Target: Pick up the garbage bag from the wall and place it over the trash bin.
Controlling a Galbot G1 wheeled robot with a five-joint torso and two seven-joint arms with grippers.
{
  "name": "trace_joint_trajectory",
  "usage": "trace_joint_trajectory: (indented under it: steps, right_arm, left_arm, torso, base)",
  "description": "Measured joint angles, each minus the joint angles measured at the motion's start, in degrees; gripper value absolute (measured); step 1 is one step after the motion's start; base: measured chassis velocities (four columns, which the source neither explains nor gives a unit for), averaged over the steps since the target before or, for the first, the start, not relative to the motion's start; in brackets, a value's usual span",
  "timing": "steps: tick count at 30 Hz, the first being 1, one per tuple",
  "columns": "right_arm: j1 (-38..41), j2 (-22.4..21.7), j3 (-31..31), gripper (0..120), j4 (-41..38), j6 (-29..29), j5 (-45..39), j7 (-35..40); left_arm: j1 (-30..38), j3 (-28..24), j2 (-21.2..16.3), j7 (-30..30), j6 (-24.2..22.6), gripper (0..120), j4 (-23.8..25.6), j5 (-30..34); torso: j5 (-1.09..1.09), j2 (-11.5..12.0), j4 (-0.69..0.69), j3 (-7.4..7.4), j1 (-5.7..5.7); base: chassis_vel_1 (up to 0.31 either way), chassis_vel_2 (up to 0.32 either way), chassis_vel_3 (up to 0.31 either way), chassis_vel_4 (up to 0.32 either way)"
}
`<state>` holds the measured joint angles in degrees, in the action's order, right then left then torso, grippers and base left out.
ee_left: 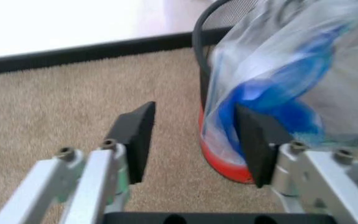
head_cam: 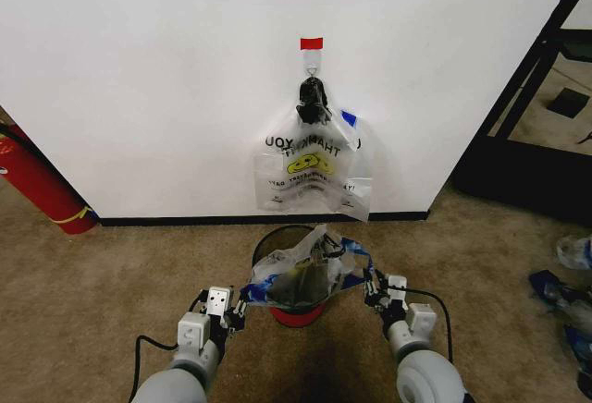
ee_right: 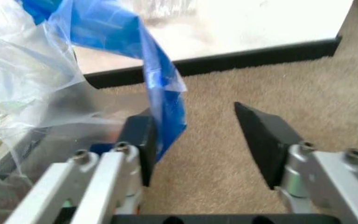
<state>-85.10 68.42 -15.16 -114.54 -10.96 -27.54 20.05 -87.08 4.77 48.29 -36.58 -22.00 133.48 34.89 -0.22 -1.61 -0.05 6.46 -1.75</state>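
From the head camera I see the garbage bag (head_cam: 310, 272) draped over the trash bin (head_cam: 294, 309) below the wall (head_cam: 185, 70), left hand (head_cam: 238, 312) and right hand (head_cam: 373, 290) flanking it. At my left wrist, the hand (ee_left: 195, 137) gapes open, one finger (ee_left: 257, 140) touching the bag (ee_left: 278, 84). At my right wrist, the hand (ee_right: 207, 140) is open, blue trim draped across one finger (ee_right: 138, 140).

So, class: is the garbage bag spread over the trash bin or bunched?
Partly spread: the garbage bag drapes loosely across the trash bin rim, crumpled, between both open grippers.
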Motion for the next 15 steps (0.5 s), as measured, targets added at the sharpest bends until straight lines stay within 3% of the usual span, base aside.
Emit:
trace_joint_trajectory:
  steps: [1,3,9,15]
  right_arm:
    - [-0.7,-0.2,-0.4,53,-0.3,0.7,0.8,-0.5]
    - [-1.4,-0.4,-0.7,56,-0.5,1.4,1.6,-1.1]
    - [-5.1,-1.2,-3.2,85,-1.3,7.3,4.4,-4.9]
    - [-5.2,-1.6,-4.9,98,-0.2,12.1,5.4,-8.3]
  left_arm:
    - [-1.1,0.1,-0.1,0.4,0.6,61,0.7,-1.3]
    - [-1.9,0.1,-0.2,0.8,1.2,65,1.2,-2.4]
    - [-5.8,0.6,-0.4,2.7,6.4,90,3.4,-8.4]
    - [-5.1,0.8,-0.2,4.0,8.7,100,3.8,-9.7]
  torso:
    - [0.00,0.0,0.00,0.00,0.00]
    - [0.00,0.0,0.00,0.00,0.00]
    - [0.00,0.0,-0.01,0.00,0.01]
    - [0.00,0.0,0.00,0.00,0.01]
  base:
    - [0.000,0.000,0.000,0.000]
    - [0.000,0.000,0.000,0.000]
    - [0.000,0.000,0.000,0.000]
    - [0.000,0.000,0.000,0.000]
